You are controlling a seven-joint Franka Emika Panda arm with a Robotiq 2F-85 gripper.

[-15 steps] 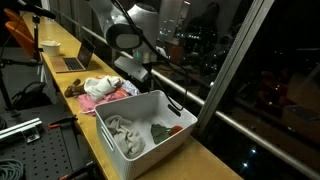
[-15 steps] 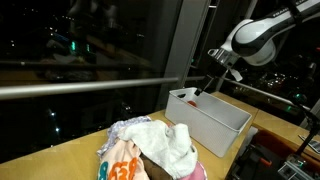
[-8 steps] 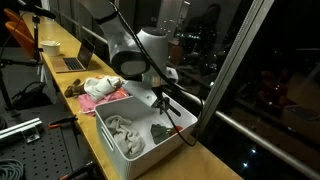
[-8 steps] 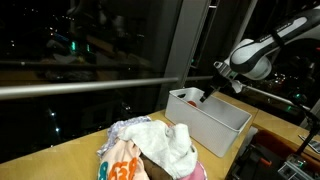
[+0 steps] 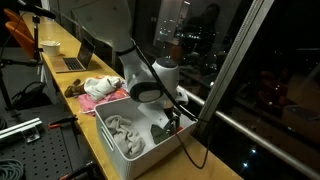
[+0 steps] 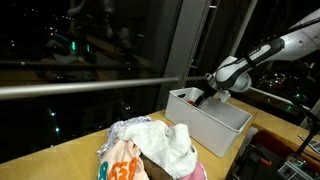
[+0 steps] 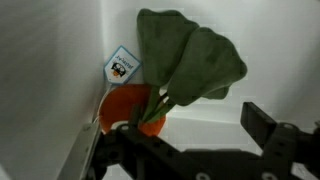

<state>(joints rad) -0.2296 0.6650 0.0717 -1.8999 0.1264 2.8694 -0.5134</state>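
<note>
The gripper hangs inside the white bin, its jaws spread wide apart with nothing between them; in the wrist view the dark fingers frame the bottom of the picture, just short of a plush vegetable; the toy has two broad green felt leaves above a round orange body, and lies against the bin's white wall close to a corner; a small diamond-shaped tag stands out beside the leaves, a word and a small picture printed on it.

In an exterior view the arm bends down over the bin's far end, the gripper low among the contents; a pale crumpled cloth lies in the near end of the same bin, apart from the toy.

The bin stands on a wooden counter along a dark window; a heap of clothes sits just beside it; farther along the counter are a laptop and a cup.
</note>
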